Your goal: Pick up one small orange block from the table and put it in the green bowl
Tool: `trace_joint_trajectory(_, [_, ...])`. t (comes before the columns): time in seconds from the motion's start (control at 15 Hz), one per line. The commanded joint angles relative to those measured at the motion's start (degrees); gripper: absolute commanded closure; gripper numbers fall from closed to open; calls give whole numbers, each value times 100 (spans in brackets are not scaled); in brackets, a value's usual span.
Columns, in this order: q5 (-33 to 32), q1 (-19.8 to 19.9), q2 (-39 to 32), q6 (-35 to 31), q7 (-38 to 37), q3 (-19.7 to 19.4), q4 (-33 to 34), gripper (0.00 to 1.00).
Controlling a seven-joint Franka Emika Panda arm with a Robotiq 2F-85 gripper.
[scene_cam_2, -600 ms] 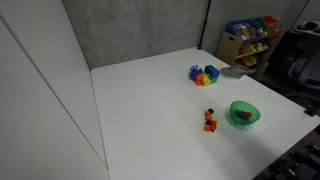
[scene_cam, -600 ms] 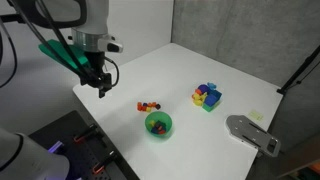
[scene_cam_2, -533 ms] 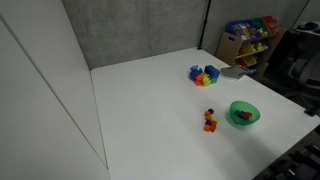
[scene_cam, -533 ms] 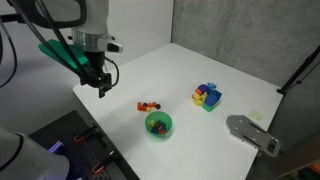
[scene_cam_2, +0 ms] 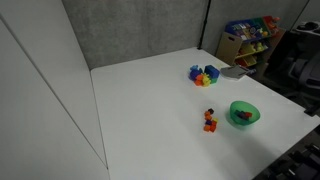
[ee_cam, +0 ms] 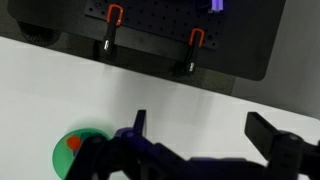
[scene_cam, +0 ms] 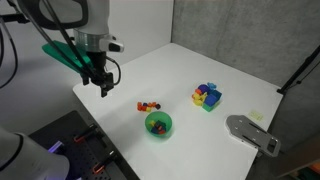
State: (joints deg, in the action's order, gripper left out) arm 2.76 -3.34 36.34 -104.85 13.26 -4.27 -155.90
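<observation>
A small cluster of orange, red and dark blocks lies on the white table, also seen in an exterior view. The green bowl stands beside them and holds some blocks; it shows in both exterior views and at the lower left of the wrist view. My gripper hangs above the table's near-left corner, well away from the blocks. In the wrist view the gripper is open and empty over bare table.
A pile of blue, yellow and purple blocks sits further back on the table. A grey device lies on the table near its edge. A black pegboard with red clamps shows beyond the table edge.
</observation>
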Motion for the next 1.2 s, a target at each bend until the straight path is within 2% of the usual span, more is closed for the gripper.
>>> trace_joint_trajectory(0.0, [46, -79, -539, -432, 22, 117, 234, 0])
trace_joint_trajectory(0.53, [22, -271, -1995, -1956, 152, 383, 741, 0])
trace_joint_trajectory(1.13, [-255, -454, -3697, -4248, 453, 837, 1074, 0])
